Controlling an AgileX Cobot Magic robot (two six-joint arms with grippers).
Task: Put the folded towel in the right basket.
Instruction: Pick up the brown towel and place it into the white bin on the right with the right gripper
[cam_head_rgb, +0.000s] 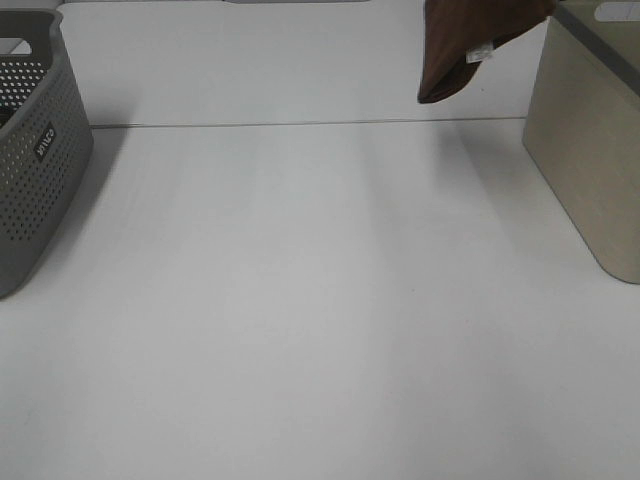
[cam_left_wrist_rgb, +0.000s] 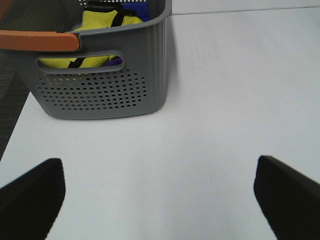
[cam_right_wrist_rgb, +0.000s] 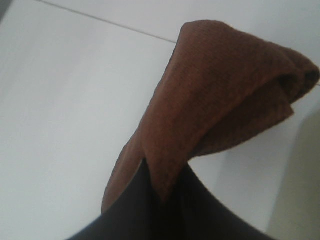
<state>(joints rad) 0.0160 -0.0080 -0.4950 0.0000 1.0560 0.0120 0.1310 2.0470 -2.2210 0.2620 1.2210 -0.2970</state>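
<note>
The folded brown towel (cam_head_rgb: 460, 45) hangs in the air at the back right, just left of the beige right basket (cam_head_rgb: 590, 150) and level with its rim. In the right wrist view my right gripper (cam_right_wrist_rgb: 162, 192) is shut on the towel (cam_right_wrist_rgb: 215, 100), which droops folded beyond the dark fingers. Neither gripper shows in the exterior view. My left gripper (cam_left_wrist_rgb: 160, 200) is open and empty, with its dark fingertips (cam_left_wrist_rgb: 30, 195) wide apart above the bare table, near the grey basket.
A grey perforated basket (cam_head_rgb: 35, 170) stands at the table's left edge. In the left wrist view this basket (cam_left_wrist_rgb: 100, 90) holds yellow and blue cloth items (cam_left_wrist_rgb: 102, 22). The white table (cam_head_rgb: 300, 300) spans the space between the baskets.
</note>
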